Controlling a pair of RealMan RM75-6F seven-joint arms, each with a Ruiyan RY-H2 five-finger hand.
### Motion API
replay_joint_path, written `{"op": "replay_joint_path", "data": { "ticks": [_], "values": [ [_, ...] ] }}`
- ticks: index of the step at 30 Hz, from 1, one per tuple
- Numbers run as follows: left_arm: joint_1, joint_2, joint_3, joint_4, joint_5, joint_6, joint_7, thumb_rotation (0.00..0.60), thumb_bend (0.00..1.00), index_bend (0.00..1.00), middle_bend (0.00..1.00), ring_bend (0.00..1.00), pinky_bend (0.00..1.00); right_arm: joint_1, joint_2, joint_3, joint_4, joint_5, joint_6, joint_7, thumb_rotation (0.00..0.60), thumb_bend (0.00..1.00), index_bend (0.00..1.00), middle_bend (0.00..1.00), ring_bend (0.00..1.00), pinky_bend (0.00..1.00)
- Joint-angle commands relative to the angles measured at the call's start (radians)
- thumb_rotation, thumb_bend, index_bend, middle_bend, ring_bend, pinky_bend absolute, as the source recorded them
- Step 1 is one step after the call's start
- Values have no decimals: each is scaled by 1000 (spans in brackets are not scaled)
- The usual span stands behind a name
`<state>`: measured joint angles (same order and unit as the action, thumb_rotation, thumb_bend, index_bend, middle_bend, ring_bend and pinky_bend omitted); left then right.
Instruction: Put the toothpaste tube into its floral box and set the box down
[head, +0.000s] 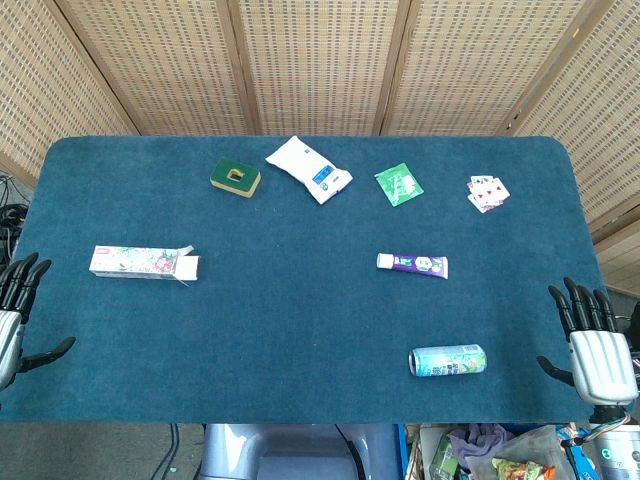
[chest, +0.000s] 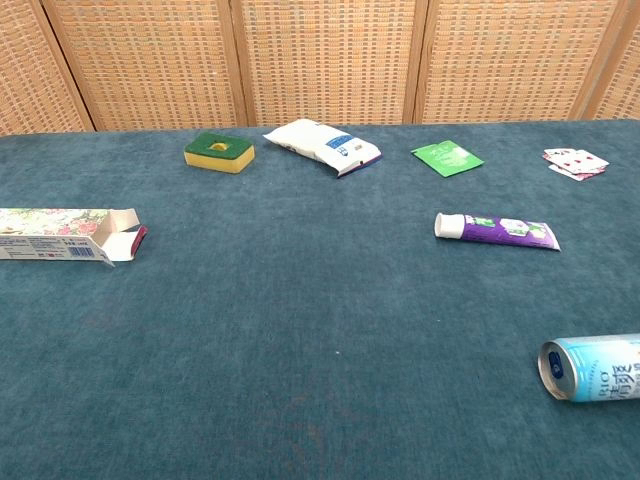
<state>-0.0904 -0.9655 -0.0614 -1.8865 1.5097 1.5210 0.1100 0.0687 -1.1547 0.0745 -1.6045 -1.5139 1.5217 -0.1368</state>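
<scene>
**Both hands waiting at the table's near corners, nothing picked up yet**

The left hand (head: 15, 310) is hovering off the near left edge, fingers spread and holding nothing. The right hand (head: 595, 345) is mirroring it at the near right edge, equally empty. Just ahead of the left hand, the floral box (head: 140, 262) is lying flat, long axis running across the table, its open flaps facing inward toward the right hand, a sensible setup for sliding something in from that side. Further in from the right hand, the toothpaste tube (head: 413, 264) is lying crosswise too, white cap pointing toward the box, well apart from it. Nearer the right hand, a drink can (head: 448, 360) is resting on its side. Likely opener: the right hand reaching for the toothpaste tube.
</scene>
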Motion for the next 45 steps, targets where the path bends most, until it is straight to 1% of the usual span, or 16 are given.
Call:
{"op": "replay_joint_path", "data": {
  "ticks": [1, 6, 8, 10, 13, 14, 16, 18, 21, 23, 26, 30, 35, 39, 45],
  "values": [
    [-1, -1, -1, 0, -1, -1, 1, 600, 178, 0, 0, 0, 0, 1, -1, 0, 1, -1, -1, -2, 600, 0, 0, 0, 0, 0],
    [-3, 2, 0, -1, -2, -8, -7, 600, 179, 0, 0, 0, 0, 11, -8, -3, 8, -2, -21, 4, 600, 0, 0, 0, 0, 0],
    [-3, 4, -1, -1, -1, -6, -14, 600, 179, 0, 0, 0, 0, 26, -11, -1, 12, 4, -52, 32, 600, 0, 0, 0, 0, 0],
    [-2, 4, -2, 3, 0, -3, -19, 600, 179, 0, 0, 0, 0, 53, -14, 11, 18, 17, -92, 59, 600, 0, 0, 0, 0, 0],
    [-4, 4, -4, 6, -2, -5, -25, 600, 179, 0, 0, 0, 0, 112, -26, 46, 36, 44, -164, 66, 600, 0, 0, 0, 0, 0],
    [-6, 5, -5, 6, -4, -9, -28, 600, 179, 0, 0, 0, 0, 142, -28, 61, 38, 55, -201, 67, 600, 0, 0, 2, 0, 0],
    [-14, 4, -13, 8, -22, -23, -29, 600, 179, 0, 0, 0, 0, 229, -33, 107, 35, 102, -320, 74, 600, 0, 0, 22, 0, 0],
    [-19, 3, -19, 6, -37, -30, -26, 600, 179, 0, 0, 0, 0, 276, -38, 135, 33, 138, -379, 62, 600, 0, 0, 62, 6, 4],
    [-27, -1, -27, 8, -58, -42, -19, 600, 179, 0, 0, 0, 0, 337, -60, 171, 25, 195, -446, 50, 600, 0, 24, 136, 71, 87],
    [-31, -5, -32, 11, -70, -46, -12, 600, 179, 0, 0, 0, 0, 364, -76, 188, 24, 230, -475, 45, 600, 0, 82, 191, 128, 183],
    [-36, -12, -37, 14, -78, -50, -2, 600, 179, 0, 0, 0, 0, 395, -101, 203, 33, 273, -507, 32, 600, 0, 153, 247, 182, 254],
    [-43, -22, -40, 19, -86, -57, 14, 600, 179, 0, 0, 0, 0, 452, -163, 220, 72, 359, -556, -19, 600, 0, 202, 289, 223, 284],
    [-55, -28, -45, 23, -109, -78, 30, 600, 181, 0, 0, 0, 0, 506, -244, 214, 128, 436, -588, -98, 600, 6, 241, 320, 245, 296],
    [-59, -27, -51, 22, -126, -82, 30, 600, 181, 0, 0, 0, 0, 551, -320, 209, 193, 491, -600, -164, 600, 30, 251, 327, 246, 296],
    [-62, -28, -54, 23, -141, -88, 32, 600, 181, 0, 0, 0, 0, 621, -425, 240, 314, 623, -624, -227, 600, 73, 257, 333, 246, 296]
  ]
}}
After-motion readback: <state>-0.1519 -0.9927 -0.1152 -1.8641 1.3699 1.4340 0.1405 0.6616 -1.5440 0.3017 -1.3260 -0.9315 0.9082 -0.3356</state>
